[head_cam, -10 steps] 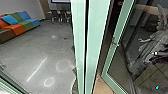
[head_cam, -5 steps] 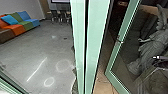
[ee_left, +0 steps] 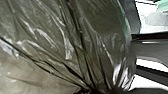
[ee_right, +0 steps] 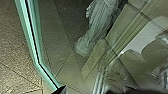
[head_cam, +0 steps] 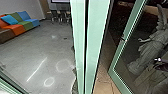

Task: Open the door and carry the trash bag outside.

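Trash bag: thin, shiny olive-grey plastic, puffed out and creased with long sharp folds. It's right up close to my left wrist camera.
Pinched spot: the folds bunch into a dark, tight knot of plastic, partly cut off.
Door: glass in a smooth pale green frame, swung at an angle, with a small dark handle.
Posts: flat, glossy, mint-coloured uprights with a black gap between.
Ground: grey floor with a light streak and hazy rings, then tan paving with thin joints by the door.
Statue: pale and draped, with a wing, seen through the door glass.
Hard to see: a dark shape with a bright spot behind or on the glass, no clue what it is. Rest of the bag is cropped off.
Which way: bag creases all run in to the pinched spot; can't tell its long axis in the room. Door's long edge slants, foot nearer the posts, upper part leaning away.
My grip: honestly can't tell for my left gripper or my right gripper, clenched or released.
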You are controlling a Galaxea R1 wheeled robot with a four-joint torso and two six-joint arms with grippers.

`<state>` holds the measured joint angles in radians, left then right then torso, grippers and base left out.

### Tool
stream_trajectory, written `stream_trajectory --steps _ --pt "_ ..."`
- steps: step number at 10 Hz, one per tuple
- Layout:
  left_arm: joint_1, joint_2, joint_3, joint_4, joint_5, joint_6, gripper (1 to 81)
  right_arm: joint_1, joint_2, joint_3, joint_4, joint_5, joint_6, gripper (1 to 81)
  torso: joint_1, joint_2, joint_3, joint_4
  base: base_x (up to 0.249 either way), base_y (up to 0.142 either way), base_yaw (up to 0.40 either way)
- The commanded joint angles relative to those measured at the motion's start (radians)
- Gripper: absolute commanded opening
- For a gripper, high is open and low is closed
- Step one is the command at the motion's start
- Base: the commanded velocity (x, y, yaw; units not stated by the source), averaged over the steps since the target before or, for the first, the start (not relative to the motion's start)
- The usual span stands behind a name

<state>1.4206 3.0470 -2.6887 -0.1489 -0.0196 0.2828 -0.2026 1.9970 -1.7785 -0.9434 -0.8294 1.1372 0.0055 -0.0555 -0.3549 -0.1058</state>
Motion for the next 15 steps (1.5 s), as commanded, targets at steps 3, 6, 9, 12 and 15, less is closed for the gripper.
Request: stream_trajectory --steps 3,6,9,12,15 --pt "-0.015 0.007 0.018 0.008 0.082 0.001 1.0 -0.106 -0.063 0.248 0.265 -0.094 -0.012 81.1 0.000 0.000 0.000 0.000 0.000 0.000 0.000" --pt "-0.015 0.007 0.018 0.009 0.082 0.003 1.0 -0.390 -0.033 0.347 0.316 0.031 -0.004 81.1 0.000 0.000 0.000 0.000 0.000 0.000 0.000" --pt "-0.013 0.004 0.016 0.008 0.079 0.003 1.0 -0.729 0.080 0.291 0.311 0.271 -0.004 81.1 0.000 0.000 0.000 0.000 0.000 0.000 0.000" --pt "-0.012 0.003 0.012 0.006 0.078 0.003 1.0 -0.972 0.241 0.164 0.295 0.488 -0.011 81.1 0.000 0.000 0.000 0.000 0.000 0.000 0.000" --pt "-0.012 0.003 0.010 0.000 0.076 0.003 1.0 -1.122 0.396 -0.020 0.189 0.620 -0.017 81.1 0.000 0.000 0.000 0.000 0.000 0.000 0.000"
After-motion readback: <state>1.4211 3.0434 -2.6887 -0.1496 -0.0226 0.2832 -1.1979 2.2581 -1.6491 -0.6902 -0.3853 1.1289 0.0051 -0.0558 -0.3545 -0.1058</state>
